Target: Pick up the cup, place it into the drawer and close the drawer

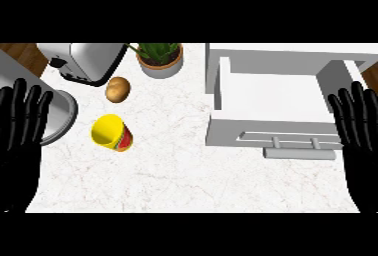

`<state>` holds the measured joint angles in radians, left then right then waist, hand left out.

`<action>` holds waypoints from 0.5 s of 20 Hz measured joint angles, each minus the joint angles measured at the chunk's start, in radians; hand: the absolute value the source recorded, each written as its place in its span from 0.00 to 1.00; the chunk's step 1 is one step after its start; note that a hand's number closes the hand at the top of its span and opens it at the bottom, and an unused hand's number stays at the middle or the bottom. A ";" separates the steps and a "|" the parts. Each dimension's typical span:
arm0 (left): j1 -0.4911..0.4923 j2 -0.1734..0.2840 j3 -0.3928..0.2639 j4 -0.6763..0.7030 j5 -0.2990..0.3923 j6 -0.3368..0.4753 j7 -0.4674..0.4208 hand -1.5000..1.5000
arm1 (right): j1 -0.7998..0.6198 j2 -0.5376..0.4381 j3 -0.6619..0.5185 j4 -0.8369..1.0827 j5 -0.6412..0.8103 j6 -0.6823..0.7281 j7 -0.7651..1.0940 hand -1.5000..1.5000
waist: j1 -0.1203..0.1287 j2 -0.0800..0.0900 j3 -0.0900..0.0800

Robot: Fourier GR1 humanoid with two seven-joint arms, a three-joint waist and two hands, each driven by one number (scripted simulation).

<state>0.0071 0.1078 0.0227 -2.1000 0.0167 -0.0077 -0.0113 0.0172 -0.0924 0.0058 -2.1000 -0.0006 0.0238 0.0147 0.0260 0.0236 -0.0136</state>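
A yellow cup (111,133) stands upright on the white marble tabletop (184,185), mouth upward, just below a potato (118,88) and well apart from the open white drawer (269,95) at the right. The robot's left hand (22,120) rests at the left edge and its right hand (358,120) at the right edge, both with fingers straight and released, holding nothing. The pick-up has not yet begun. Standing upright, the cup could well tip over from a sideways touch, toward the potato or the tall grey object beside it. A toaster (85,60) and potted plant (159,57) crowd the far edge, while bare marble between cup and drawer leaves open room for the carry; the drawer's front wall and handle (299,145) would have to be cleared
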 measured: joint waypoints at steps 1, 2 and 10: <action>0.000 0.009 0.009 0.001 0.021 -0.016 0.005 0.00 | -0.005 -0.001 0.005 -0.010 0.005 -0.002 0.019 0.00 | -0.005 -0.005 0.003; 0.006 0.022 0.016 0.006 0.054 -0.049 -0.003 0.00 | -0.008 0.000 0.003 -0.002 0.003 0.000 0.013 0.00 | -0.009 -0.009 0.005; 0.006 0.108 -0.002 0.116 0.412 -0.336 0.033 0.00 | -0.017 -0.033 -0.009 0.009 0.024 0.017 0.016 0.00 | -0.029 -0.019 0.011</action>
<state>0.0134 0.2162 0.0208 -1.9836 0.4290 -0.3436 0.0217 0.0001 -0.1250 -0.0028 -2.0912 0.0235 0.0406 0.0311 -0.0032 0.0045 -0.0026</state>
